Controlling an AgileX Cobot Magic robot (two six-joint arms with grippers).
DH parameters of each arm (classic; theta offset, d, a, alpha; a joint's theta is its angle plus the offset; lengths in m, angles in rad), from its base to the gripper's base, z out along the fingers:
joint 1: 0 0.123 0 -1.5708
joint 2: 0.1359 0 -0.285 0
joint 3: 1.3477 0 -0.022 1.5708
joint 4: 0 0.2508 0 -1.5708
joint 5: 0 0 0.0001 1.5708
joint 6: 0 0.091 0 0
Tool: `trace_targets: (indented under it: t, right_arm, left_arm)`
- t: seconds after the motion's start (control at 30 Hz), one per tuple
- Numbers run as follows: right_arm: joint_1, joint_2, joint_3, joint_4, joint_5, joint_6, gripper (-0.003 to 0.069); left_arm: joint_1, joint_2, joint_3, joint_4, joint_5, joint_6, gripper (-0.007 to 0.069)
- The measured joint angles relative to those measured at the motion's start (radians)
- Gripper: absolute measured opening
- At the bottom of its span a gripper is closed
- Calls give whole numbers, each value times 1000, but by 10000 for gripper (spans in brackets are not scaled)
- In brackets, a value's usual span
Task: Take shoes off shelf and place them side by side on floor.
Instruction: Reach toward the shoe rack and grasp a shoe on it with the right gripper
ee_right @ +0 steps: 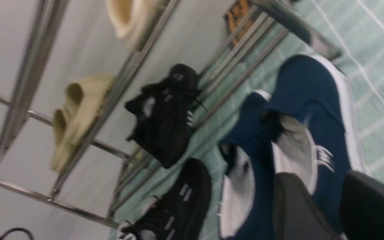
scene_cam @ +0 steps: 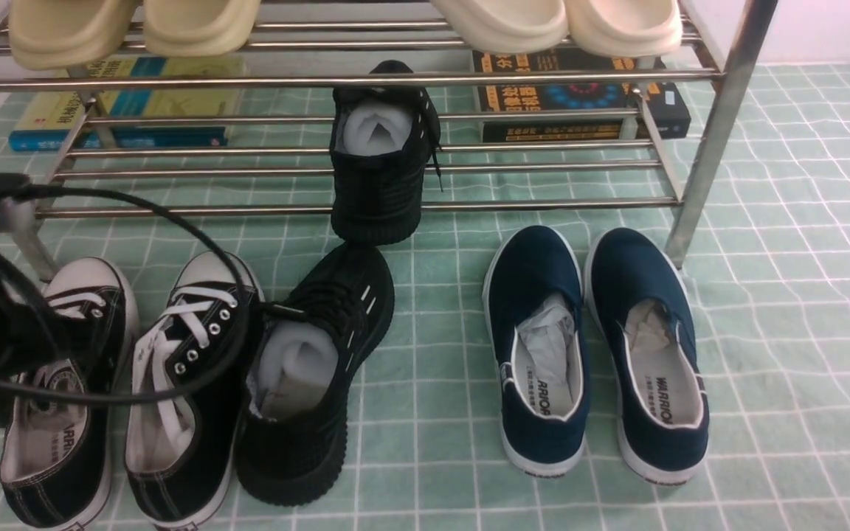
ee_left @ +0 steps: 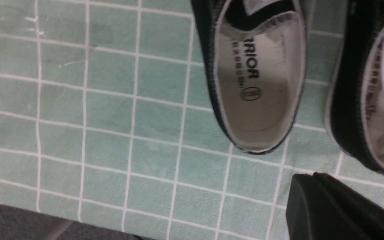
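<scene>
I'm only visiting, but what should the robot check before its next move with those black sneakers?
1. The first black sneaker is down on the floor: ok, it lies beside the white-laced sneaker.
2. The second black sneaker is off the shelf: not ok, it sits on the lower bars.
3. Bare floor next to the first one: ok, a gap lies between it and the navy slip-on.
4. The right claw is free: ok, its fingers are apart with nothing between them.
5. The left claw is free: ok, its fingers are shut together with no shoe in them.
</scene>
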Motion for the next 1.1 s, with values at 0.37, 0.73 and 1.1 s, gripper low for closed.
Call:
trace_targets:
  t: [0.37, 0.73, 1.1]
  right_arm:
    - [0, 586, -434, -121, 506, -357, -15]
    - [104, 1302, -820, 91, 836, -683, 27]
    - [462, 1707, -1403, -344, 773, -173, 184]
  left_arm:
    - [342, 1, 2, -292, -2, 293, 11]
    - [347, 1, 2, -358, -27, 302, 20]
    - [347, 1, 3, -359, -56, 303, 30]
